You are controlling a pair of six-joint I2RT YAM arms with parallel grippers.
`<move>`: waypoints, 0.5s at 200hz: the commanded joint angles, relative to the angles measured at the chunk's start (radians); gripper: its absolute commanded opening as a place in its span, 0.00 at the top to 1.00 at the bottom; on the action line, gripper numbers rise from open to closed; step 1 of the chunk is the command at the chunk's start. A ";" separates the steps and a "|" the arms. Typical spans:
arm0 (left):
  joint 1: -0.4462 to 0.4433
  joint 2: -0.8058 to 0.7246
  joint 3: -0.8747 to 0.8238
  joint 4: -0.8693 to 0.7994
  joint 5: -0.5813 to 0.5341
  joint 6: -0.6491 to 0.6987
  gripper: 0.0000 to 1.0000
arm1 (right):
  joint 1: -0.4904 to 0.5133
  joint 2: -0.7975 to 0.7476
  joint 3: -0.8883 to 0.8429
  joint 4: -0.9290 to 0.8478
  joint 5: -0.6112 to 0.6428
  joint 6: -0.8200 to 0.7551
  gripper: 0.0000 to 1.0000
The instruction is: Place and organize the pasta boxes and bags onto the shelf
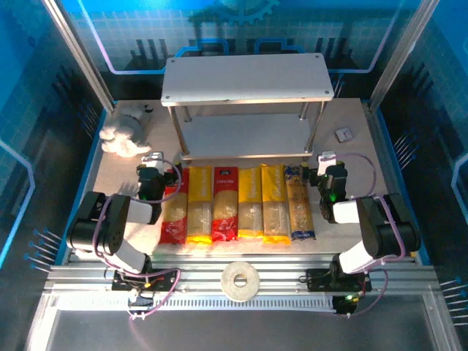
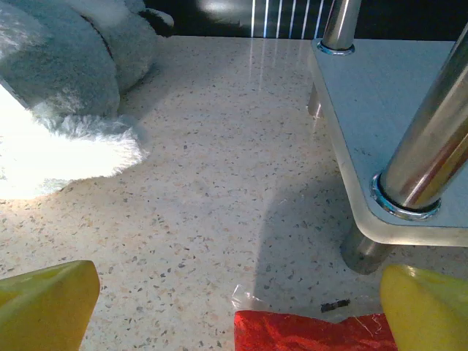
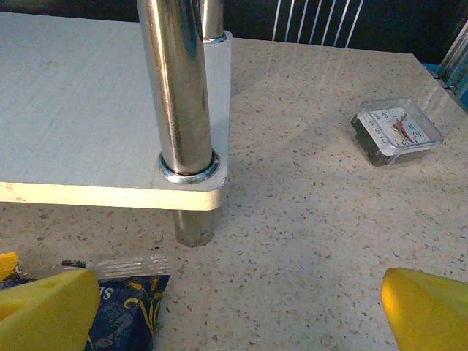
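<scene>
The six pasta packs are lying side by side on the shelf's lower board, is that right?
Not quite. The six pasta packs do lie side by side, but on the table in front of the shelf, not on its lower board. The top external view shows this.

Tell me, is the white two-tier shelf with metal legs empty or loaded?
Empty. Both boards of the shelf look bare; the six flat spaghetti packs lie on the table before it.
</scene>
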 commanded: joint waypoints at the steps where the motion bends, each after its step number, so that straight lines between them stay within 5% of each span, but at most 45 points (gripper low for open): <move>1: 0.008 -0.009 0.021 -0.004 0.023 -0.002 0.01 | 0.009 0.009 0.021 0.029 0.009 -0.006 0.00; 47: 0.008 -0.008 0.025 -0.010 0.026 -0.004 0.00 | 0.009 0.009 0.020 0.029 0.008 -0.006 0.00; 100: 0.047 -0.027 0.053 -0.080 0.172 -0.001 0.01 | -0.023 -0.034 0.014 -0.004 -0.010 0.031 0.00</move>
